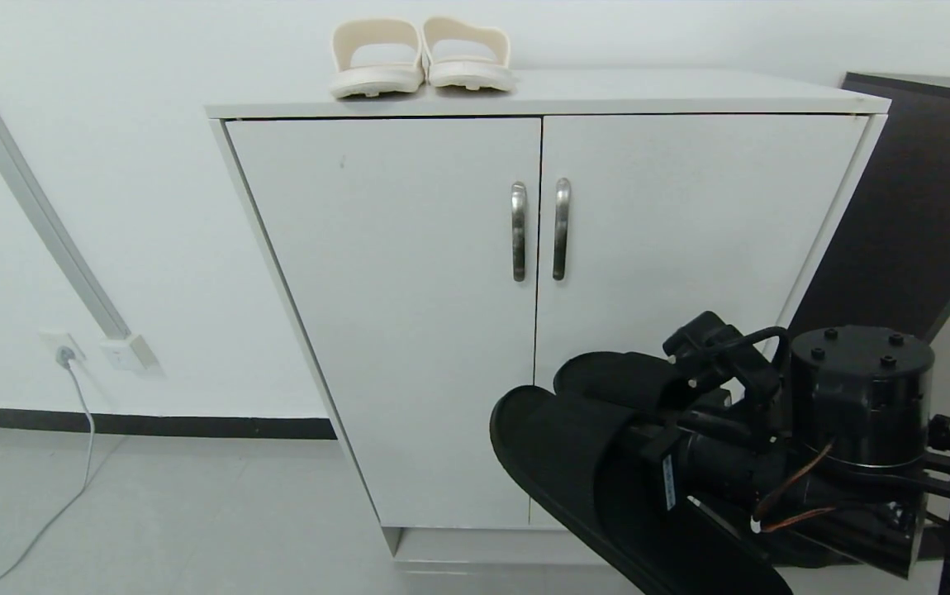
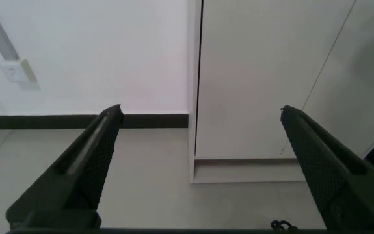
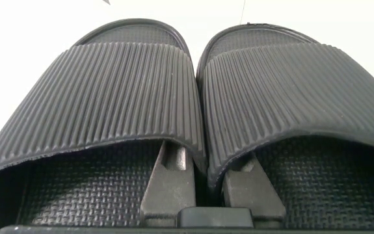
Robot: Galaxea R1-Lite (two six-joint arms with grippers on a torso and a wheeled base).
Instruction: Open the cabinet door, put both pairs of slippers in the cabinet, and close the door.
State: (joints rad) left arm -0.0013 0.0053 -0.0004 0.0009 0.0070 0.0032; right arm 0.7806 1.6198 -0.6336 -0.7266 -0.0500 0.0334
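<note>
Standing in the way: both doors of the white cabinet (image 1: 409, 330) are shut. The left handle (image 1: 518, 231) and right handle (image 1: 561, 229) stand upright, just beside each other at the middle seam.
Around: on the left, a wall socket (image 1: 62, 351) has a grey cable (image 1: 83, 446) trailing down to the floor (image 1: 153, 512). A sloping white conduit (image 1: 29, 190) runs above it and a black baseboard (image 1: 136, 423) runs along the wall. A dark panel (image 1: 913, 207) stands right of the cabinet.
Cream slippers (image 1: 421, 56): the pair sits side by side on the cabinet's top, left of the middle, soles down.
Black slippers (image 1: 599, 446): they have ribbed straps and textured footbeds. The pair is held side by side in the air, near and low before the right door.
Right tool (image 3: 206, 188): one finger sits under each strap, and together they pinch the slippers' two inner walls.
Left tool (image 2: 201, 108): spread wide with nothing between, low over the floor and facing the cabinet's lower left corner.
</note>
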